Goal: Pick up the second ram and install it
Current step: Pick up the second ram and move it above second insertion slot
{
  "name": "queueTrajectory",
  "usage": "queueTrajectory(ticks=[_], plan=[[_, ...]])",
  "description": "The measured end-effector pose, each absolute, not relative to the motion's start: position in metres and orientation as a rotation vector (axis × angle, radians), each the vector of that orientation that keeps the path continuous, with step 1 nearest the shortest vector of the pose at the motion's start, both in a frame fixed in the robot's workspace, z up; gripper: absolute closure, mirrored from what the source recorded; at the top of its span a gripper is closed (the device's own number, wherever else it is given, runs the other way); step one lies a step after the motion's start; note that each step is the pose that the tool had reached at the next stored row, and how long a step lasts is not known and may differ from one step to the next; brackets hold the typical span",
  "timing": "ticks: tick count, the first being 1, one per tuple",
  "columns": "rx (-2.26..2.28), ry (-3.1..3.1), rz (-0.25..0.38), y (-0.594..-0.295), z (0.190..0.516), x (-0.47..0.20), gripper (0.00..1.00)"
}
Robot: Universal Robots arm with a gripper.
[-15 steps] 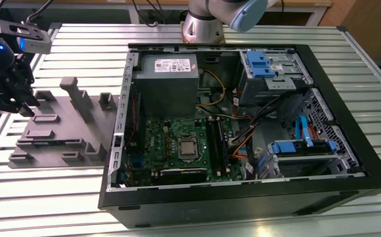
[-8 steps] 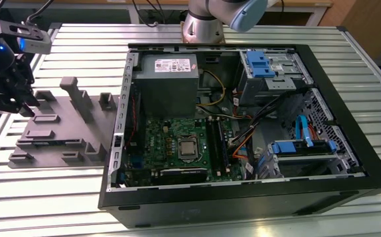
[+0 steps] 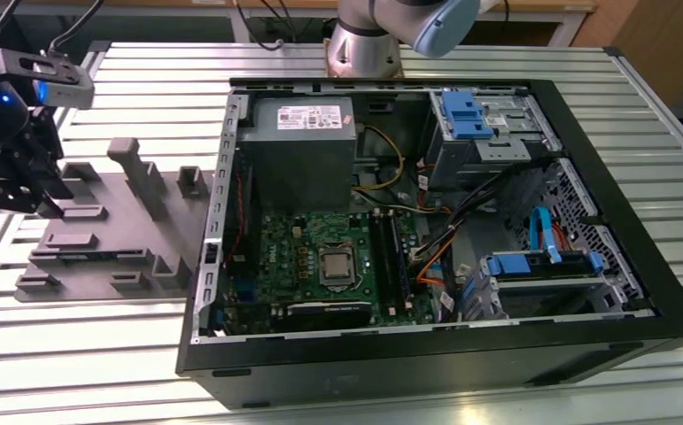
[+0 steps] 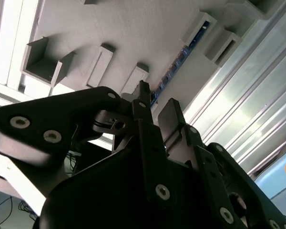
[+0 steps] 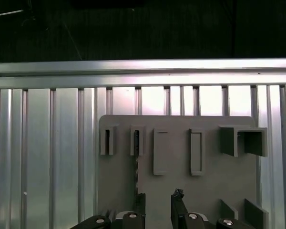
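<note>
The ram (image 5: 137,167) stands on its thin edge in a slot of the grey holder (image 5: 209,191). The holder lies flat on the ribbed metal surface (image 5: 47,143). The fingers (image 5: 177,210) hang over the holder near one end of the ram, spread apart and holding nothing. In the exterior view, the open computer box (image 3: 436,367) sits just beside the holder, on that view's right.

Looks like a robotics lab. Ribbed aluminium table (image 3: 81,354), opened computer case (image 3: 436,365) on it, grey fixture (image 3: 96,257) just beside the case.
</note>
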State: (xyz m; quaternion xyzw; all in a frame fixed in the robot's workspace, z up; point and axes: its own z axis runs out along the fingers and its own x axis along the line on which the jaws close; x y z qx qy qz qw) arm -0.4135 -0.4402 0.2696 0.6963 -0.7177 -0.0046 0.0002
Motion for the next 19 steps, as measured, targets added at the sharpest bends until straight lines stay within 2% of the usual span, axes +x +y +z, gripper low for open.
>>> queueTrajectory(ticks=[19], plan=[[2.188, -2.253, -0.014, -0.459, 0.237, -0.414, 0.65]])
